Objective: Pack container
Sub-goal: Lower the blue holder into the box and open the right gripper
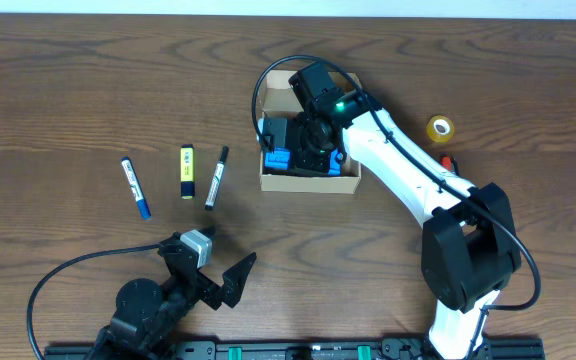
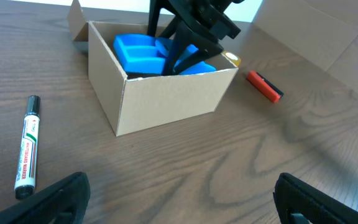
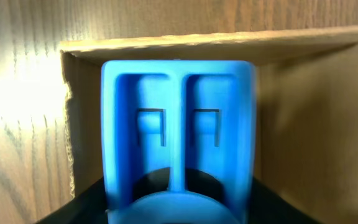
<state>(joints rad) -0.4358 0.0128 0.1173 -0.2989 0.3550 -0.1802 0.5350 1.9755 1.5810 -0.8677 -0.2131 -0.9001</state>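
Note:
The container is a tan cardboard box standing open at the table's middle back, also in the left wrist view. A blue plastic piece lies inside it, and my right gripper reaches down into the box. In the right wrist view the blue piece fills the space between the dark fingers of the right gripper, with cardboard wall behind it. Whether the fingers still press on it is not visible. My left gripper hovers wide open over bare wood at the front.
A blue marker, a yellow highlighter and a black marker lie left of the box. The black marker shows a green label. A yellow tape roll and a red item sit right of the box.

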